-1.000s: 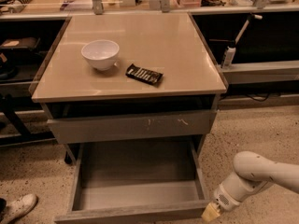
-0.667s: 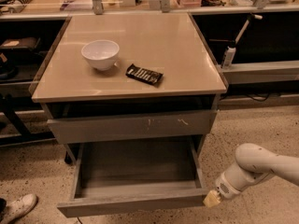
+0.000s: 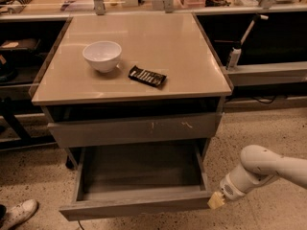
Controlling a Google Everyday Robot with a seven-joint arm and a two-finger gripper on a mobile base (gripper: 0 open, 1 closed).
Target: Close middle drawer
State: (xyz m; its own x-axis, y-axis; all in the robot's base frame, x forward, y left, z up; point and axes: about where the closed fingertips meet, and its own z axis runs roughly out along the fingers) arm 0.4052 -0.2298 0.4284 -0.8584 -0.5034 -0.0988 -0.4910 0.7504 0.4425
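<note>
The middle drawer (image 3: 139,172) stands pulled out low under the cabinet, with a plain grey wood-grain front (image 3: 134,208) and a bare grey inner floor. Above it sits a taller closed drawer front (image 3: 134,128) with pale scratch marks. My gripper (image 3: 216,201), on a white arm (image 3: 268,166) coming in from the right, is at the right end of the open drawer's front, touching or almost touching it.
On the beige cabinet top (image 3: 163,37) stand a white bowl (image 3: 102,55) and a black snack packet (image 3: 147,76). A white shoe (image 3: 17,213) is on the speckled floor at the bottom left. Dark shelving flanks the cabinet, with a white bottle (image 3: 233,57) at the right.
The open drawer has slid inward a little. My gripper has moved toward the cabinet with the drawer's right front corner.
</note>
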